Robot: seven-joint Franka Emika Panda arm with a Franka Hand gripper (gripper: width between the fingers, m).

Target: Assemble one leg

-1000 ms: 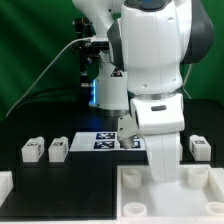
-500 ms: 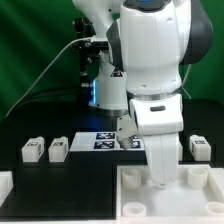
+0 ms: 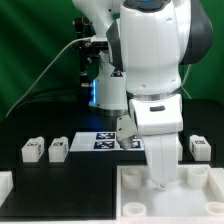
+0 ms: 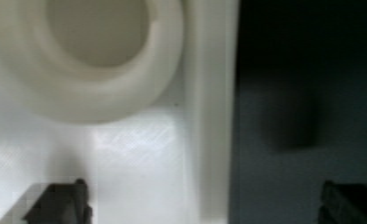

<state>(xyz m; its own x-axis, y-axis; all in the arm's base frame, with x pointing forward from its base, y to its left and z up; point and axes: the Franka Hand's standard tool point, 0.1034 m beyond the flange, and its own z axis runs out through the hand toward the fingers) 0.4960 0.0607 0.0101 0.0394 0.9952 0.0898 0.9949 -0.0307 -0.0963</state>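
The tray-like panel [image 3: 175, 205] is seen to contain only its corner bosses. Two legs lie just beyond the panel, with two other legs [image 3: 32, 150] [image 3: 58, 149] well apart from them. Each is judged light, stiff and smooth, and best pinched across its flat sides. The gripper [image 4: 206, 205] is held over the panel's edge, spread and empty.
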